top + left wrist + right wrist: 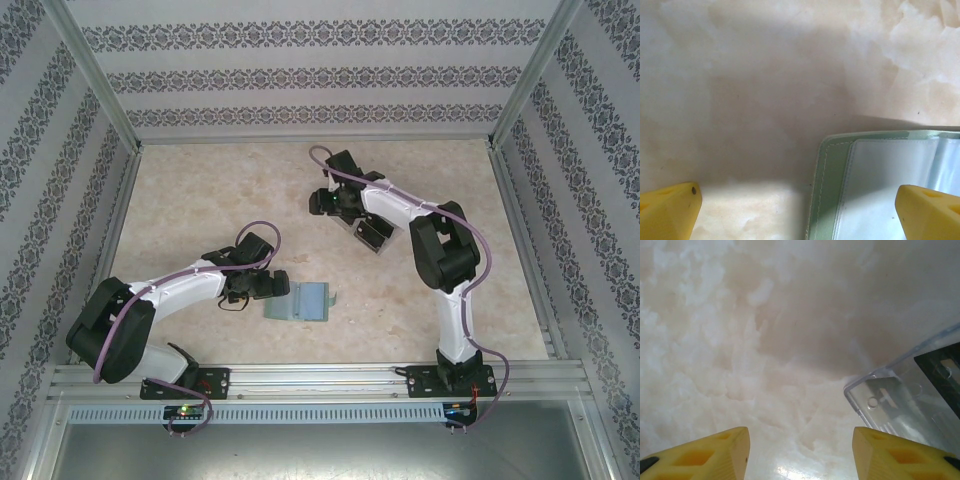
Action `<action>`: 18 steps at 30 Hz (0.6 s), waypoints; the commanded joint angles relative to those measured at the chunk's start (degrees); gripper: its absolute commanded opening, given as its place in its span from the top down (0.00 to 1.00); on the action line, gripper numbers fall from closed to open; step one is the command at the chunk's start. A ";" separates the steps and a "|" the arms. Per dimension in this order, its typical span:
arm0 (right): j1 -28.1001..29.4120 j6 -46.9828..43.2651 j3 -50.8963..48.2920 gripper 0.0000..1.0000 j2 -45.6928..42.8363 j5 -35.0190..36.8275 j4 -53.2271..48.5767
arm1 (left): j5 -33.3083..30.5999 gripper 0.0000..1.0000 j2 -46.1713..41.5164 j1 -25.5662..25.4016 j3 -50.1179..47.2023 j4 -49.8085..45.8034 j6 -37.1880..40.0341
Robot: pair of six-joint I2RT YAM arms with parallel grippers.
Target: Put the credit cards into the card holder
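The left gripper (799, 192) is being held wide open and empty, the opened card holder (880, 185) lying at its three o'clock, while the right gripper (800, 435) is parted and empty, a credit card (942, 367) lying in the clear tray (900, 405) at its two o'clock.

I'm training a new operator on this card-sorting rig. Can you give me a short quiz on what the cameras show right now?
1. True or false: the card holder lies opened out on the table.
2. The black card in the right wrist view lies: A) in the clear tray; B) in a sleeve of the card holder; C) pinched between the jaws.
3. In the top view, which arm's tip is nearer the card holder?

Key: 1 true. 2 A. 3 The left arm.
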 commanded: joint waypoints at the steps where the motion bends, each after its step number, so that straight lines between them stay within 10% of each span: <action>1: 1.27 -3.69 1.83 0.43 -3.39 -5.84 -2.87 | 0.49 0.00 0.25 -0.64 -0.11 0.01 -0.83; 18: -5.13 -13.03 -19.02 0.50 -23.67 6.17 -14.98 | 0.93 0.00 0.02 -0.63 -0.47 0.62 -0.66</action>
